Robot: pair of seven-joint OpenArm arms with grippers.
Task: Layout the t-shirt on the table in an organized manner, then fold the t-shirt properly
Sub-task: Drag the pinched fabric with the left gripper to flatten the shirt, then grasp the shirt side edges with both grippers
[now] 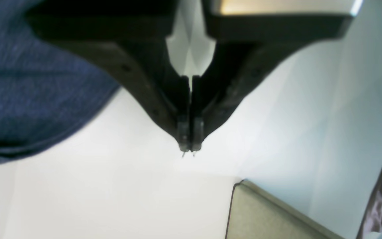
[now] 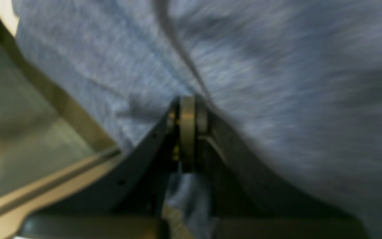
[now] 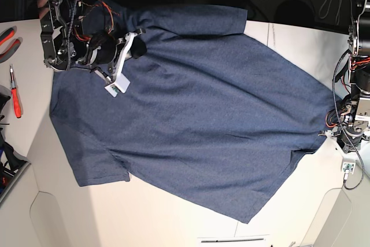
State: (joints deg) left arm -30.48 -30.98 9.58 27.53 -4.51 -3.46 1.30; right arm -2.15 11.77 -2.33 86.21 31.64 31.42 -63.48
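Right jaws (image 2: 187,119) closed, empty, above t-shirt (image 2: 277,83); left jaws (image 1: 188,146) closed, empty.

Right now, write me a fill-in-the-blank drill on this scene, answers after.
1. The t-shirt lies spread on the ___ table.
2. The right gripper is shut above the ___.
3. The left gripper is shut and holds ___.
4. In the base view, a red-handled ___ lies beside the shirt.

Missing words: white; t-shirt; nothing; screwdriver

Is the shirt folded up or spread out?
Spread out. The shirt lies flat on the table, both sleeves sticking out, no folds yet.
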